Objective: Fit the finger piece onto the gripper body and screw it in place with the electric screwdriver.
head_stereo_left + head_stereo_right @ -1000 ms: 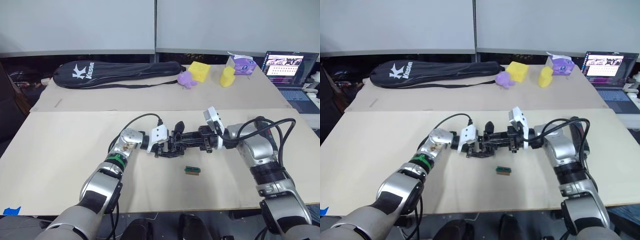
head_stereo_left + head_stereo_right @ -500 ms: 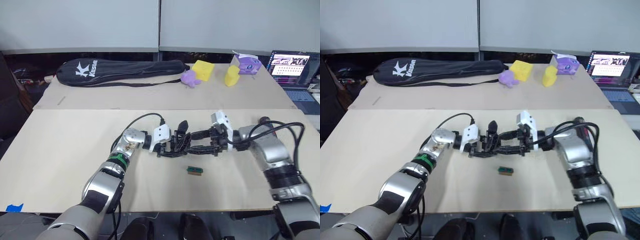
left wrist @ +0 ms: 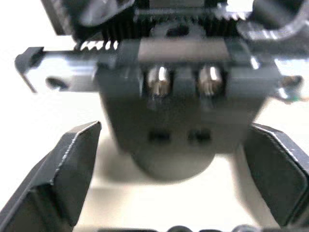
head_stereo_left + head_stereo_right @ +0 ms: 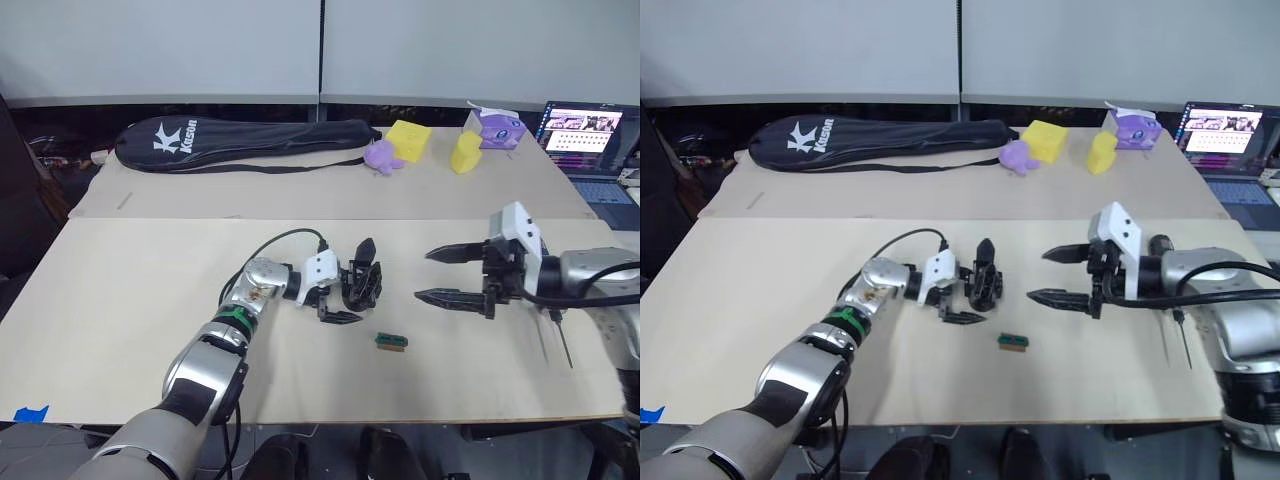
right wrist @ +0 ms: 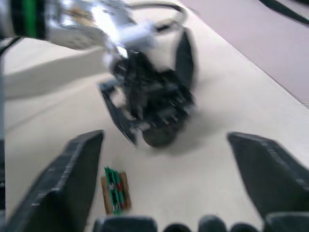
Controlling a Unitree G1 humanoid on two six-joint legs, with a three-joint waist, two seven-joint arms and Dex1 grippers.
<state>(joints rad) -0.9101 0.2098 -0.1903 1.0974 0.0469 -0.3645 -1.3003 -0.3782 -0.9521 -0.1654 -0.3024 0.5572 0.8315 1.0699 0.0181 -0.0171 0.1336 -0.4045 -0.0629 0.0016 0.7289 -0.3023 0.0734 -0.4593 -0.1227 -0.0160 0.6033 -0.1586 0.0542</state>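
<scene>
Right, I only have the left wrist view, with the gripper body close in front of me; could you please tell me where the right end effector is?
Observer: The right end effector hovers to the robot's right of the gripper body, clear of it, with bare table between them.
Operator: Thank you. Is it carrying anything?
Observer: No, its fingers are spread open with nothing between them.
Operator: And is anything loose nearby?
Observer: A small green block lies on the table, nearer the robot than the gripper body.
</scene>
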